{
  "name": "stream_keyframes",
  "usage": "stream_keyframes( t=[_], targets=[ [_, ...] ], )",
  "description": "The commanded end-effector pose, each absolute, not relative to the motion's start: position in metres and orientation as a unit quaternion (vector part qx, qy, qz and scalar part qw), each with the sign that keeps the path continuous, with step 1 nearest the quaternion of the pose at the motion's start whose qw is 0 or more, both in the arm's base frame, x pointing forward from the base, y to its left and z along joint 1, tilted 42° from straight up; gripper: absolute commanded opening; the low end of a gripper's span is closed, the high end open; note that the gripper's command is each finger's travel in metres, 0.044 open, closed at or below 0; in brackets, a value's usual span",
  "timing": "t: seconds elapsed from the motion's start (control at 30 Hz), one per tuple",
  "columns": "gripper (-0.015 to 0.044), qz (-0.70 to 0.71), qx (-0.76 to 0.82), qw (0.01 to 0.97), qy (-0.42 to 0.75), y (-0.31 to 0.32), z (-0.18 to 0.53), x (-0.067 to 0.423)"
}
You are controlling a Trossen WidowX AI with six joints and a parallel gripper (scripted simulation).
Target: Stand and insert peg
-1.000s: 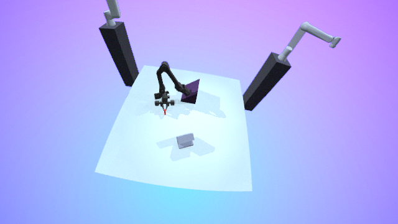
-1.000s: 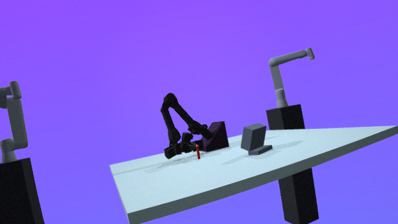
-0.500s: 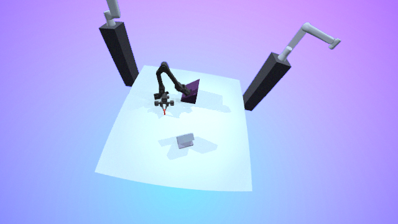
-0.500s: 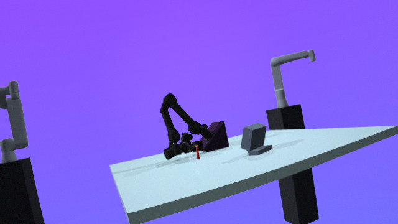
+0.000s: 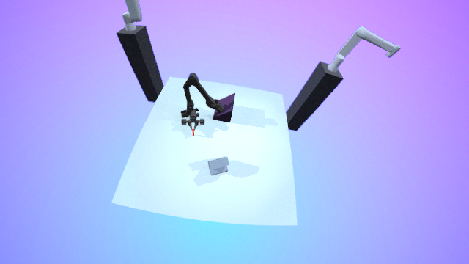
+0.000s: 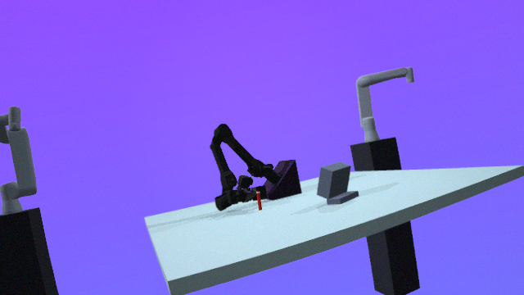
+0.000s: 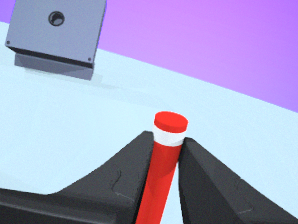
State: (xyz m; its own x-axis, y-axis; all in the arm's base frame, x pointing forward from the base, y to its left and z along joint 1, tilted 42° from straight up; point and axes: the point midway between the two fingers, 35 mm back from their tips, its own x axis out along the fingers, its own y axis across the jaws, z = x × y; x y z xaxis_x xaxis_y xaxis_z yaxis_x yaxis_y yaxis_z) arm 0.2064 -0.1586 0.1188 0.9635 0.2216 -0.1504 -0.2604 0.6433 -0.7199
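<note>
The red peg [image 5: 193, 132] [image 6: 259, 201] [image 7: 158, 183] stands upright, with its white band near the top end and its plain end down at the table. My gripper [image 5: 193, 125] [image 6: 255, 193] [image 7: 165, 143] is shut on the peg just below the band, with the black fingers on both sides of it. The grey sloped panel [image 5: 218, 165] [image 6: 333, 180] [image 7: 56, 23] stands apart from the gripper toward the table's middle. Its single round hole [image 7: 56, 18] shows in the wrist view at the upper left.
A dark purple wedge [image 5: 225, 108] [image 6: 284, 180] sits by the arm's base. Two black pillars [image 5: 139, 60] [image 5: 311, 97] with grey arms stand off the table's [image 5: 220, 205] far corners.
</note>
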Motion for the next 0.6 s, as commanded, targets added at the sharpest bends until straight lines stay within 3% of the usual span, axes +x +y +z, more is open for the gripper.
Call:
stream_keyframes(
  t=[0.0, 0.57],
  targets=[
    [0.0049, 0.133, -0.401, 0.906, 0.024, -0.1608, 0.1177, 0.2073],
    [0.0049, 0.134, -0.409, 0.902, 0.015, -0.1641, 0.1209, 0.2094]
  ],
)
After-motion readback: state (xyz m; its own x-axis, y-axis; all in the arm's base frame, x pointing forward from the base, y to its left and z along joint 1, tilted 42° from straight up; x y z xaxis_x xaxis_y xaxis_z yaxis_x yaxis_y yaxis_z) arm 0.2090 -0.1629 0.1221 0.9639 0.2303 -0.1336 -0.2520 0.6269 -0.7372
